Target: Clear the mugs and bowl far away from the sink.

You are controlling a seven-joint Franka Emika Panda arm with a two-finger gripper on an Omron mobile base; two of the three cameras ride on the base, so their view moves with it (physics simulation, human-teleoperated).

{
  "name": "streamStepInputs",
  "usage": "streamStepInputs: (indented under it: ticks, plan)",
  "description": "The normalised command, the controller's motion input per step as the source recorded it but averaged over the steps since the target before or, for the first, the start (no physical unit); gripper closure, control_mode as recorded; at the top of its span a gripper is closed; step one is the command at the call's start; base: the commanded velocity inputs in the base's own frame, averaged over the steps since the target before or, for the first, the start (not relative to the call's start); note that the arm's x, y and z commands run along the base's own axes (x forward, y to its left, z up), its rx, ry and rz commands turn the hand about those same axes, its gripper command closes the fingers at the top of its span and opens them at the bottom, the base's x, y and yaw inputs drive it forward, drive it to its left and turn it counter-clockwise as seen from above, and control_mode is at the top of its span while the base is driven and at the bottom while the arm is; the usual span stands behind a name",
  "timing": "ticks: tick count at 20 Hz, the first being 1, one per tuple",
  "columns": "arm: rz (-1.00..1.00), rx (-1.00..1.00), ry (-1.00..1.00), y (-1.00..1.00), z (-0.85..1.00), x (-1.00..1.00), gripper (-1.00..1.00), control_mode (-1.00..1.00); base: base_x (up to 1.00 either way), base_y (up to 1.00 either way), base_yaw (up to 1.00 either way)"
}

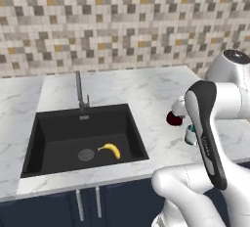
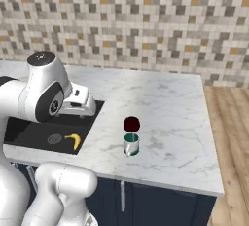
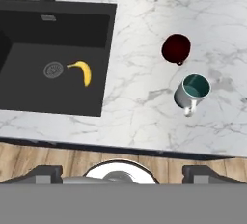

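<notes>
Overhead, hand spread apart above marble counter beside black sink.

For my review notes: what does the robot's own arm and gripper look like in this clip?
A glossy white arm with rounded, bulbous segments. A dark grey to black band runs along one link, and a dark round cap tops a joint. A boxy white hand sits at its end. The gripper has two small dark fingertips. No cables are visible.
</notes>
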Motion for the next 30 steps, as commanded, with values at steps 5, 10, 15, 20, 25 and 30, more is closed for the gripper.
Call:
streamStepInputs:
  ticks: [5,10,15,20,25,30]
  plan:
    - [0.0,0.0,0.0,0.0,0.0,0.0,-1.0,1.0,0.32,-0.57,0.0]
    - [0.0,0.0,0.0,0.0,0.0,0.0,-1.0,1.0,0.97,0.29,-0.05]
    - [0.0,0.0,0.0,0.0,0.0,0.0,-1.0,1.0,1.0,-0.19,-0.05]
    - [0.0,0.0,0.0,0.0,0.0,0.0,-1.0,1.0,0.98,-0.48,0.16]
    - [0.0,0.0,0.0,0.0,0.0,0.0,-1.0,1.0,0.84,-0.34,0.21]
    - [0.0,0.0,0.0,0.0,0.0,0.0,-1.0,1.0,0.8,-0.28,0.12]
